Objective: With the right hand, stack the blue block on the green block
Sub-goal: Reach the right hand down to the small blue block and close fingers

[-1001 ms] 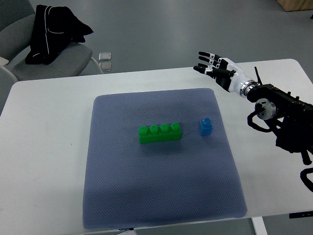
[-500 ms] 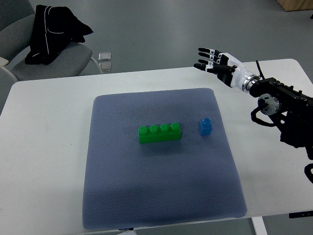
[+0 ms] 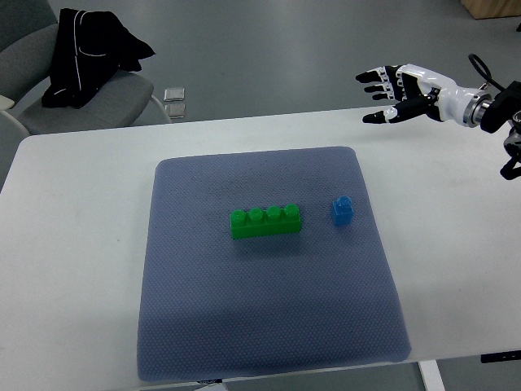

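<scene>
You look down on a white table (image 3: 73, 244) with rounded corners; a blue-grey mat (image 3: 269, 326) covers its middle. Behind it is a smooth grey floor (image 3: 269, 49). At the upper left you see a grey chair (image 3: 89, 102) with black cloth (image 3: 89, 49) lying over it. Two small clear squares (image 3: 174, 100) lie on the floor beside the chair.

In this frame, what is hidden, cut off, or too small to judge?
- Right arm: cut off by the right edge of the top view; only the open right robot hand and wrist show.
- Left arm: out of frame.
- Chair: cropped by the left edge, seat partly under a black garment.
- Two small floor items: too small to identify.
</scene>
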Robot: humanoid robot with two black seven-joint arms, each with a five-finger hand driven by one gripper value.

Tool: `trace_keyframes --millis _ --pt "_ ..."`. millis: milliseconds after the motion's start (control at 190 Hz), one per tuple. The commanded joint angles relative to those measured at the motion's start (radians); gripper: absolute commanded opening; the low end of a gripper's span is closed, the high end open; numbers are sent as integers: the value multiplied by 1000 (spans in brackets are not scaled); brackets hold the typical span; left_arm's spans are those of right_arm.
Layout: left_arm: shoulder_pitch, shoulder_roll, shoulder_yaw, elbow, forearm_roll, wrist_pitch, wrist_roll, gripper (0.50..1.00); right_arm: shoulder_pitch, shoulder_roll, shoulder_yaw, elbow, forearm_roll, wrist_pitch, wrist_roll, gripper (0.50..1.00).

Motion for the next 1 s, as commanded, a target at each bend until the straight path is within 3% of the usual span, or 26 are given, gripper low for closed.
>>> trace_keyframes --millis 0,100,248,348,574,722,996 --pt "0 0 0 1 0 0 0 1000 -8 -38 1 51 -126 -20 13 915" --pt "0 0 0 1 0 0 0 1000 -41 -114 0 189 -215 -74 26 915" --pt "0 0 0 1 0 0 0 1000 -118 -215 -35 477 -392 -199 3 913" --pt "0 0 0 1 0 0 0 1000 -126 -242 -103 568 -415 -274 -33 913" --pt "0 0 0 1 -2 0 0 1000 -167 -172 -135 558 -416 -367 -53 907" --pt "0 0 0 1 0 0 0 1000 -215 -74 -141 488 -430 -394 -102 901" --pt "0 0 0 1 0 0 0 1000 -239 -11 -143 370 -433 -443 -102 883"
